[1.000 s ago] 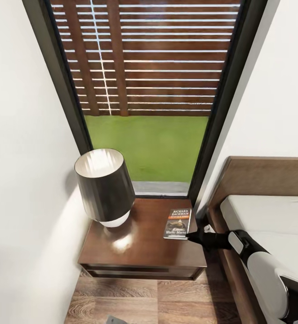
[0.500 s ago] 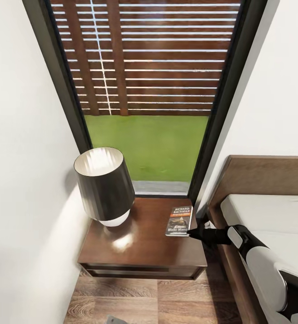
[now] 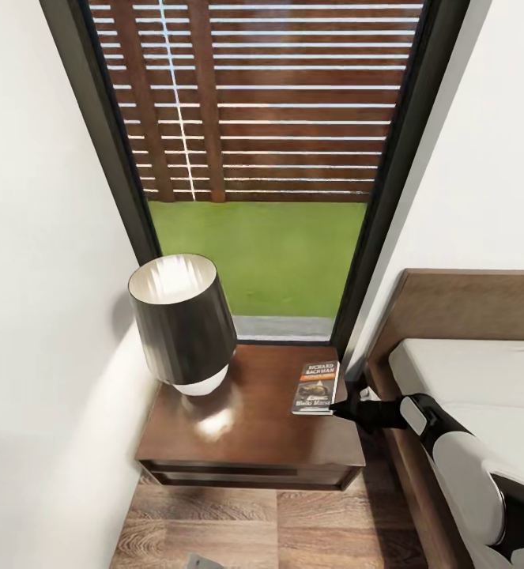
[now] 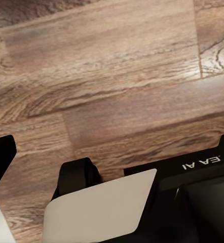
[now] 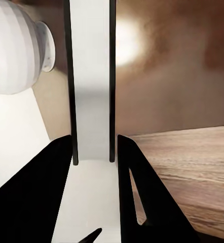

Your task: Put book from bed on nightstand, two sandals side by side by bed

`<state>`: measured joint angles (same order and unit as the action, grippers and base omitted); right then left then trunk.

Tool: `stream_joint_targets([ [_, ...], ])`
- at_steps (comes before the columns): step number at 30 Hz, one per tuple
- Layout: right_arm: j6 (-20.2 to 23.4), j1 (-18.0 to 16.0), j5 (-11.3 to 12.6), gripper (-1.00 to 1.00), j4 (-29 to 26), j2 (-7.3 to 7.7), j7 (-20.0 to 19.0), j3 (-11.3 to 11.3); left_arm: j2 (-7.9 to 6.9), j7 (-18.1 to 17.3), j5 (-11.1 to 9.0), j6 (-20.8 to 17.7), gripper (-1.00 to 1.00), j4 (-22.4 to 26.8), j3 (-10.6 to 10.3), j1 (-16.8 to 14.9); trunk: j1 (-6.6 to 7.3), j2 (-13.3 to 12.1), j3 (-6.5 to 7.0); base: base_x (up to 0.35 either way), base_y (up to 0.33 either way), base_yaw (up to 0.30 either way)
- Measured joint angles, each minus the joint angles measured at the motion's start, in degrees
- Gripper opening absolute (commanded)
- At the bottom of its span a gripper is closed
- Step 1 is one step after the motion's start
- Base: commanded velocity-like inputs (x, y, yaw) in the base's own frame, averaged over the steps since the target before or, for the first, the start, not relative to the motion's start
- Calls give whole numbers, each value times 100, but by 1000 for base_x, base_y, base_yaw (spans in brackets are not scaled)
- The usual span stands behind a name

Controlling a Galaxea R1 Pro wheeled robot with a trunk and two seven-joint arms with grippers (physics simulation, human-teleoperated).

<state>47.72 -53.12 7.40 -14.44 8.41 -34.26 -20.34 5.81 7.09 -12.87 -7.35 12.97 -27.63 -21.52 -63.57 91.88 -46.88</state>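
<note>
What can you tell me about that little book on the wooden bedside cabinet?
The book is a thin paperback with a dark cover, white author lettering at the top, an orange band below it and a greyish picture. It is held at a tilt, face up, near the nightstand's edge closest to the bed. In the right wrist view its white page edge sits between the fingers of the right tool, which appears to grip it.

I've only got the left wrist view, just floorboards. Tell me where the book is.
Observer: The small dark paperback book with the orange band is held at a tilt over the dark-brown wooden nightstand, near its bed-side edge.
Operator: Report the right tool.
Observer: The right tool sits at the book's near corner; the right wrist view shows its black fingers either side of the page edge.
Operator: Name anything else on top.
Observer: A dark-shaded table lamp with a white base, apart from the book.
</note>
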Motion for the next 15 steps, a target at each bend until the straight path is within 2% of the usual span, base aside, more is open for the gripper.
stream_joint_targets([
  [15,2,-3,7,-100,5,1,6,-2,1,-6,0,0,100,0,0,0,0,0,0,0,0,0],
])
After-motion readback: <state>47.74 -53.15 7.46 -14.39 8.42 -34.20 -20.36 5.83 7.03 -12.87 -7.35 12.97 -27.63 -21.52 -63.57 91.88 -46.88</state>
